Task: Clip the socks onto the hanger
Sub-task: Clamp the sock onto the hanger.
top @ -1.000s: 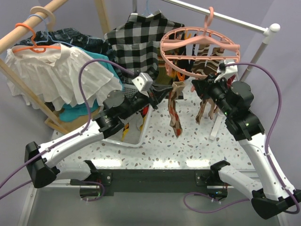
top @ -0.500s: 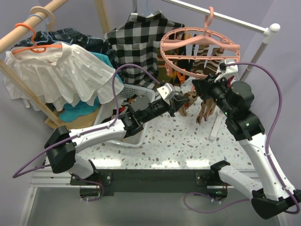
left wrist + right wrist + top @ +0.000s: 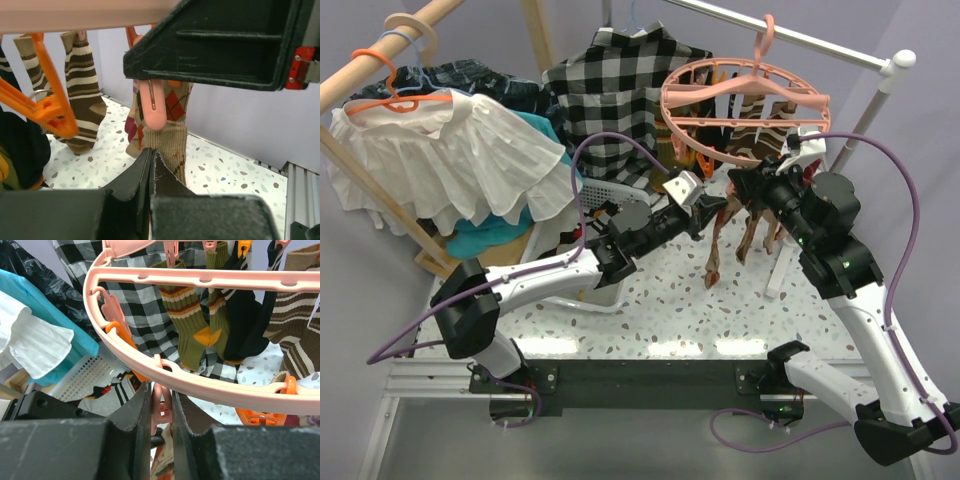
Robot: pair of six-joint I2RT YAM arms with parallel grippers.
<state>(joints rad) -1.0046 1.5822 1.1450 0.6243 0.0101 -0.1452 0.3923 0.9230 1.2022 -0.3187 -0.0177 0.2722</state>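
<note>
Speckled table under everything; white rail across upper right. Checked shirt and white blouse behind, white mesh basket at left. None of it part of the job except the basket, which holds more socks.

Salmon hanger hooked on rail, roughly level, pegs dangling all round. Already clipped on: olive socks, black sock, brown striped socks.

Both arms up at near rim of ring, wrists close together.

Argyle sock hanging straight down below left gripper. From left wrist: jaws pressed tight together, pinching edge of cuff, rest of cuff just beyond tips, right under ring.

Right gripper at underside of rim, jaws nearly together, squeezing pink peg by its upper end. Pink peg in left wrist view, likely the same, lying across top of cuff. Impossible to tell whether biting fabric or merely in front.

Judged stage: feeding cuff into squeezed-open peg.

Risks from here:
- Early release by left, before any bite: sock down onto table.
- Early release by right: peg shut on nothing, or on a mere edge, then slip under sock's weight.
- Ring loose on its hook: sideways push from either arm, swing, peg mouth off cuff.
- Crowded fingers: bump between grippers, peg knocked out of grip.
</note>
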